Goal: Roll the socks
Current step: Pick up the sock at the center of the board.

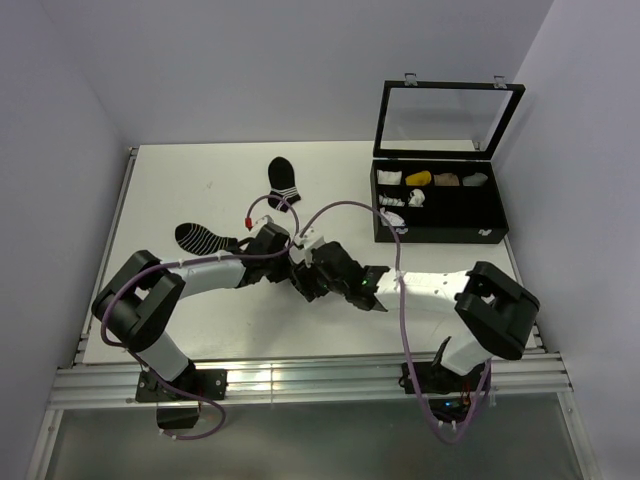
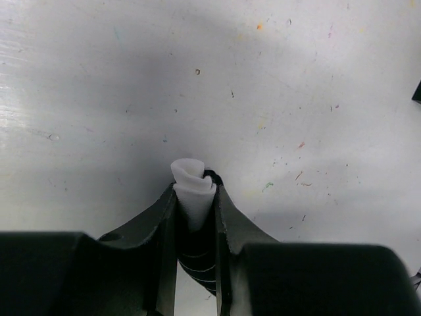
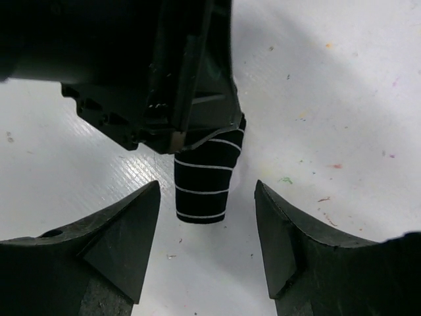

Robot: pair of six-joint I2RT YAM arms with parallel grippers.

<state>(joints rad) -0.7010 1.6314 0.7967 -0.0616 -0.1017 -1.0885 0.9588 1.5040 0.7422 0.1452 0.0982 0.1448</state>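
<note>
At the middle of the table [image 1: 200,330], both arms meet nose to nose, and the left gripper [image 2: 195,197] is clamped narrow on the rolled socks [image 3: 202,178]. The bundle is pinched between its fingers, with a white core poking out of one end. From the right wrist the roll is black with thin white rings, its free end pointing down over the tabletop.

The right gripper [image 3: 207,197] stands wide, one finger on either side of the roll and clear of it, holding nothing. The left gripper's dark body fills the top of that view and hides the upper part of the bundle. From above, the two wrists cover the roll completely.

Behind them a black sock [image 1: 283,178] with white bands lies flat, and a striped sock [image 1: 205,237] sits just beside the left forearm. To the right, the black box [image 1: 440,236] has its lid [image 1: 448,118] up and small bundles in its compartments. A purple cable [image 1: 402,310] loops across the right arm.
</note>
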